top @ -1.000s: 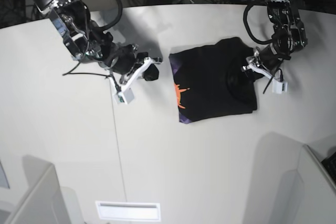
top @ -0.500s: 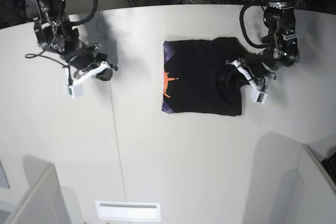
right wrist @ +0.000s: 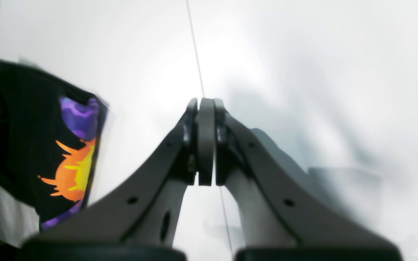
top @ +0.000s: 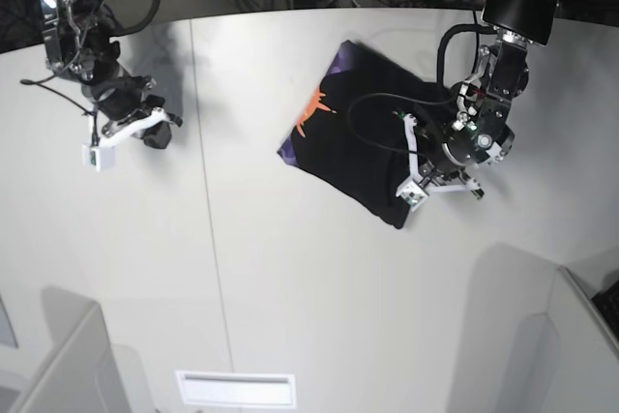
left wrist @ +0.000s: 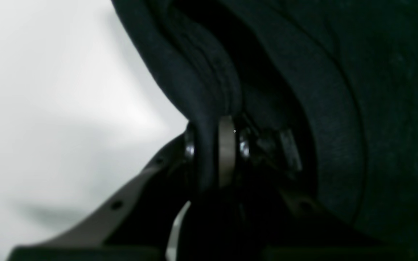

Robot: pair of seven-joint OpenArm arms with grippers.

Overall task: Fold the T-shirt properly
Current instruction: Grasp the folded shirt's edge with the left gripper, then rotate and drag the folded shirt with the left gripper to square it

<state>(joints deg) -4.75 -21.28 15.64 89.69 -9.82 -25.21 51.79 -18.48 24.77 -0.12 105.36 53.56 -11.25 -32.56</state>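
Observation:
The black T-shirt (top: 358, 137) lies folded and skewed on the white table (top: 290, 287), its orange-and-purple print (top: 311, 108) at the far-left edge. My left gripper (top: 404, 147) is shut on the shirt's right side. In the left wrist view the left gripper (left wrist: 214, 145) pinches a thick fold of the black cloth (left wrist: 201, 83). My right gripper (top: 160, 132) is shut and empty at the table's far left, well apart from the shirt. The right wrist view shows the right gripper (right wrist: 206, 145) with its jaws together and the shirt (right wrist: 24, 145) with its print (right wrist: 73, 170) to the left.
A thin seam (top: 208, 200) runs across the table from back to front. Grey partitions stand at the front left (top: 68, 365) and front right (top: 580, 336). A white slot (top: 235, 389) sits at the front edge. Cables and gear lie behind the table.
My left gripper has swung the shirt around, so the print edge now points to the back and the shirt lies skewed. My right gripper has drawn farther left, away from the shirt.

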